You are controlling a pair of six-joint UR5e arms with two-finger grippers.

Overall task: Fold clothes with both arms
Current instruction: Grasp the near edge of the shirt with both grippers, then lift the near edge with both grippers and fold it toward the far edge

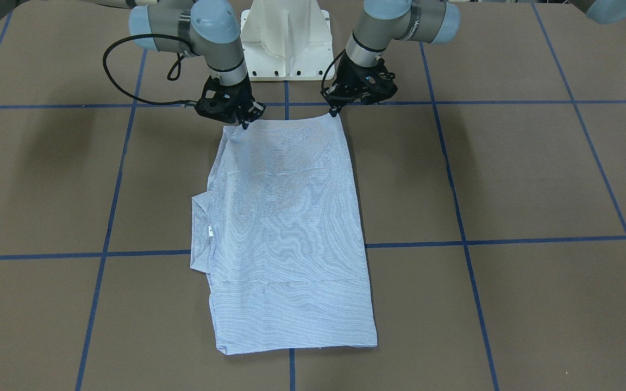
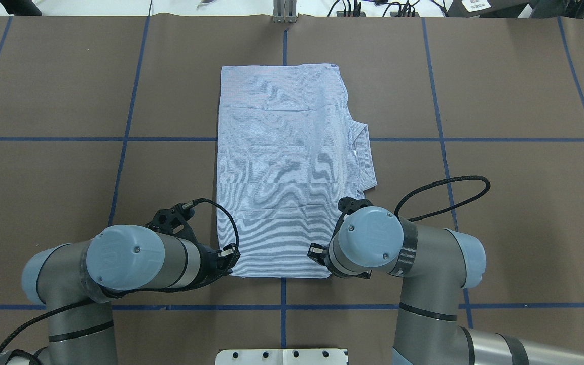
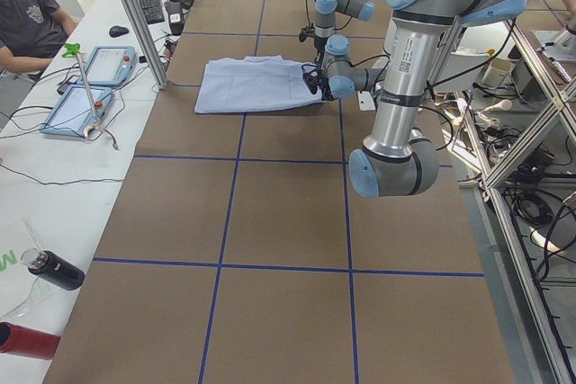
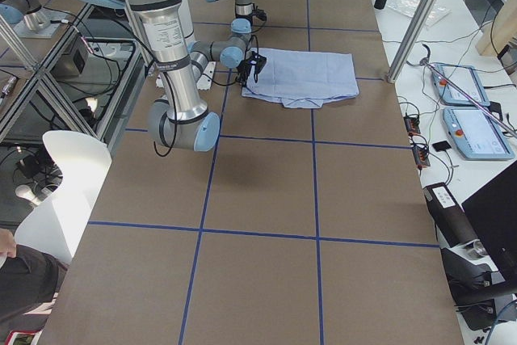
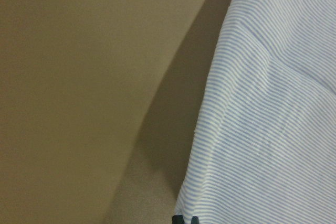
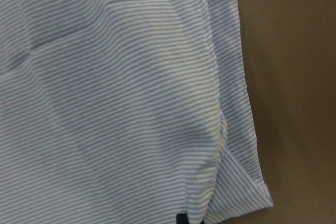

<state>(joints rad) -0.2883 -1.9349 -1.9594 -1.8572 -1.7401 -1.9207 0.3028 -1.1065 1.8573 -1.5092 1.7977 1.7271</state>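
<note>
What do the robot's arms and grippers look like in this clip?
The left arm and right arm are grey metal tubes with light blue joint caps. The left gripper and right gripper are black, each fed by a looping black braided cable.

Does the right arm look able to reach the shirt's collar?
Probably yes: the collar sticks out of the shirt on the side of the right gripper, nothing lying between, though it pinches a corner.

The left arm (image 2: pixel 178 261) and right arm (image 2: pixel 426 253) are made of grey metal tubes, with joints closed by light blue caps (image 2: pixel 124 261) in which small screws (image 2: pixel 137 249) are set. Black bands (image 2: pixel 408 248) are wrapped round the tubes. Black braided cables (image 2: pixel 449 180) are looped to the black left gripper (image 1: pixel 336 112) and right gripper (image 1: pixel 245 126).
</note>
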